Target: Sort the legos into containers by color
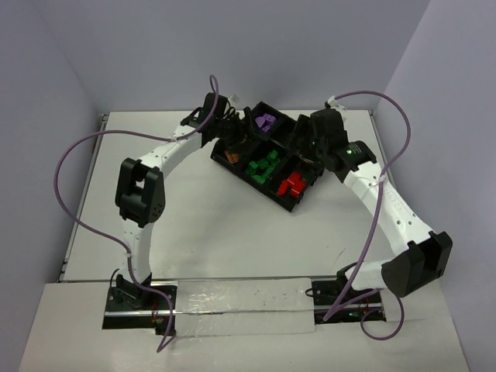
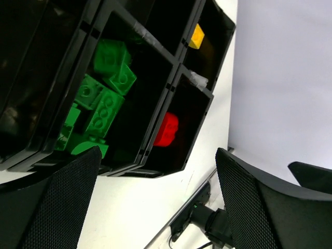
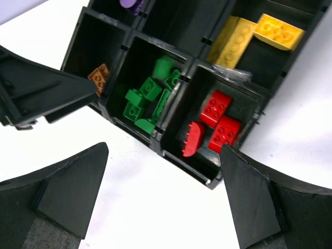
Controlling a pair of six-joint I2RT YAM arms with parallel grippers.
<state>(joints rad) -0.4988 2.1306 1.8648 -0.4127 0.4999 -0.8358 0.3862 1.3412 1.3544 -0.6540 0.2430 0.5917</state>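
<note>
Wide-open, empty jaws frame both wrist views: left gripper (image 2: 158, 155) and right gripper (image 3: 165, 150) hover at the black plastic divided tray (image 3: 187, 171). Red plastic bricks (image 3: 220, 122), green bricks (image 3: 150, 98), yellow bricks (image 3: 259, 33), purple pieces (image 1: 266, 122) and 1 orange brick (image 3: 98, 78) lie in separate compartments. Sorting looks finished; next, both arms should lift clear.

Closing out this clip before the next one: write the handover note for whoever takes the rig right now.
Left gripper: open, empty, at the tray.
Right gripper: open, empty, over the tray's far right part.
Legos: green bricks, red bricks, yellow bricks, purple pieces and one orange-brown brick, each colour in its own compartment.
Done: no loose brick shows on the table.
Left: probably only pulling the arms back; check whether the orange-brown brick belongs with yellow.
</note>
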